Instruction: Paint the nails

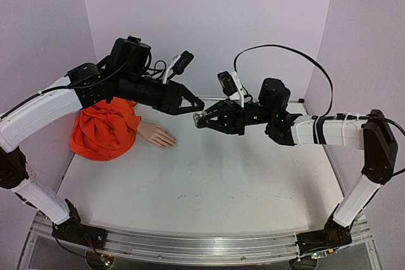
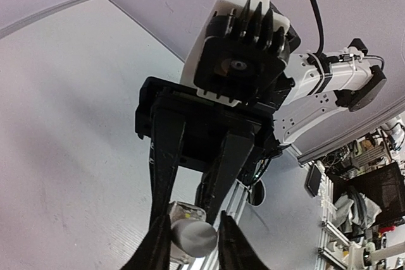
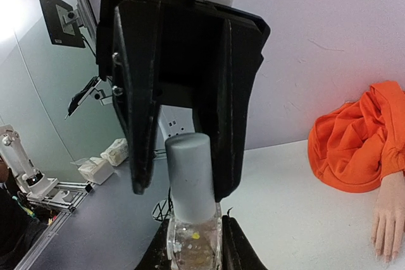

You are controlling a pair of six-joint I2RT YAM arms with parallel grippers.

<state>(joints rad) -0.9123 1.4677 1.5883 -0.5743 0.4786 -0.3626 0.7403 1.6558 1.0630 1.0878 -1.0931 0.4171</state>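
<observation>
Closest to your right wrist cam was the bottle [image 3: 192, 245]: clear glass with flecks inside, base cut off by the frame. Your right gripper [image 3: 193, 256] was clamped on the glass body. The smooth, matte grey cylindrical cap [image 3: 190, 172] sat between the black fingers of your left gripper [image 2: 193, 245], jaws narrow around it. Couldn't tell whether the pads actually bit. The nails [image 1: 171, 143] were on the pale peach mannequin hand [image 1: 157, 135], which lay flat on the scuffed white table [image 1: 209, 181] left of both grippers. They were too small to resolve. A crumpled orange cloth sleeve [image 1: 104, 132] hid the wrist, and your left arm overlapped its top.
</observation>
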